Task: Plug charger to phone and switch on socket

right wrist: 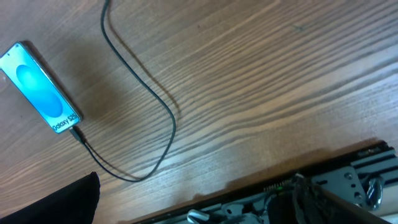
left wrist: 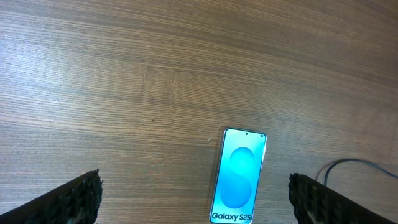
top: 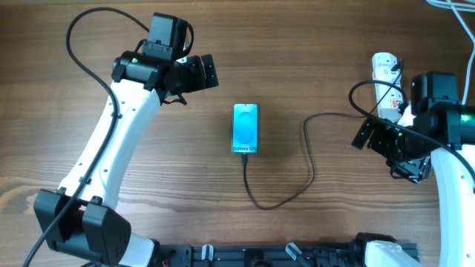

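The left tool point(left wrist: 196, 194), spread wide and empty, hovers with the flat turquoise-screened phone point(left wrist: 239, 177) just ahead of it. The thin black charger cable point(right wrist: 173, 121) seems already plugged into the phone's end. Beside the open, empty right tool point(right wrist: 193, 202) lies the white power-strip socket point(top: 386, 74), probably not yet switched on.

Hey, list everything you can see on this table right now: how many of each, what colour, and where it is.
Flat rectangular smartphone: one, turquoise screen, table centre.
Thin charger cable: one, black, loops from the phone's Galaxy-text edge toward the power strip.
Elongated power strip: one, white, far right, partly hidden by the right arm.
Thick cord: one, white, top right corner.
Wooden table: one, brown.
Rail with metal clips: one, black, bottom edge.
Left gripper: one, black, open, up-left of the phone.
Right gripper: one, black, open, near the power strip.
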Robot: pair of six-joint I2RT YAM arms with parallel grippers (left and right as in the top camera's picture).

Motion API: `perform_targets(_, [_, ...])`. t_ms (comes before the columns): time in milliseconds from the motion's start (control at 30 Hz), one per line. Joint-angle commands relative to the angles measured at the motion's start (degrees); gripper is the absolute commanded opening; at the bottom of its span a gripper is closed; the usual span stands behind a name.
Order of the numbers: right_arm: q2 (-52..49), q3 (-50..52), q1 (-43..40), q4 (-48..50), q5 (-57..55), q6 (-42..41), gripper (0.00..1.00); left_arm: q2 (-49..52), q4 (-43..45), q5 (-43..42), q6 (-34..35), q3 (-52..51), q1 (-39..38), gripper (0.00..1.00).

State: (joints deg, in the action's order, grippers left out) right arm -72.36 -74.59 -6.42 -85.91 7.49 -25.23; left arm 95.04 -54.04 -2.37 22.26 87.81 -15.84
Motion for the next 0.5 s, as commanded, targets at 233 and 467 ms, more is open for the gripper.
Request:
perform_targets(233, [6.58, 0.17, 0.26, 2.78, -2.51, 1.27, 1.0, 0.37, -0.07, 0.96, 0.72, -0.15, 0.2, 1.0])
perform_targets(467, [14.93, 4.13, 4.35, 13.03, -2.49, 3.96, 1.0, 0.37, -0.07, 0.96, 0.72, -0.15, 0.2, 1.0])
